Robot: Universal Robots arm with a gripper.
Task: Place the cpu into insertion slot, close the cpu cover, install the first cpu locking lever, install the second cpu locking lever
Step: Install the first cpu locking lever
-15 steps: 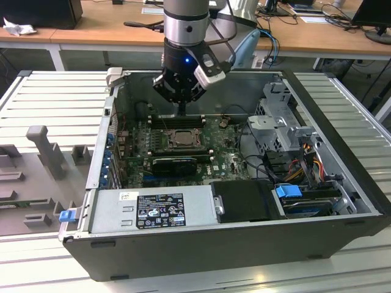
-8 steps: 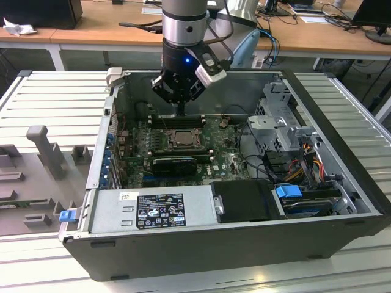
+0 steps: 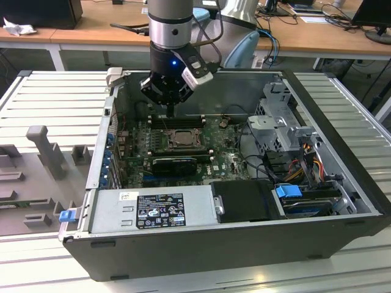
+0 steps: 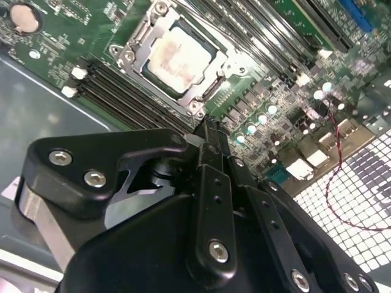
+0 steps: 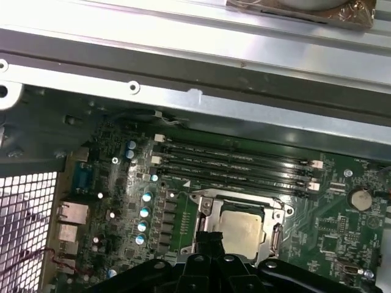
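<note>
The cpu (image 4: 177,55) lies flat in the insertion slot (image 3: 181,140) on the green motherboard, its pale metal face showing. The cpu cover (image 4: 139,49) is down around it as a dull-metal frame, and the chip shows through its window. In the first wrist view the cpu (image 5: 241,227) sits inside the same cover (image 5: 238,201). My gripper (image 3: 171,113) hangs well above the board at the socket's edge nearest the memory slots, with its fingers shut on nothing. Its tip (image 4: 209,129) stands clear of the frame. The levers' state is unclear.
Long black memory slots (image 3: 177,121) run beside the socket. A black heatsink block (image 3: 175,163) lies on its other side. The power supply (image 3: 153,210), a drive cage (image 3: 281,122) and loose cables (image 3: 305,159) crowd the case. Case walls (image 5: 201,67) surround the board.
</note>
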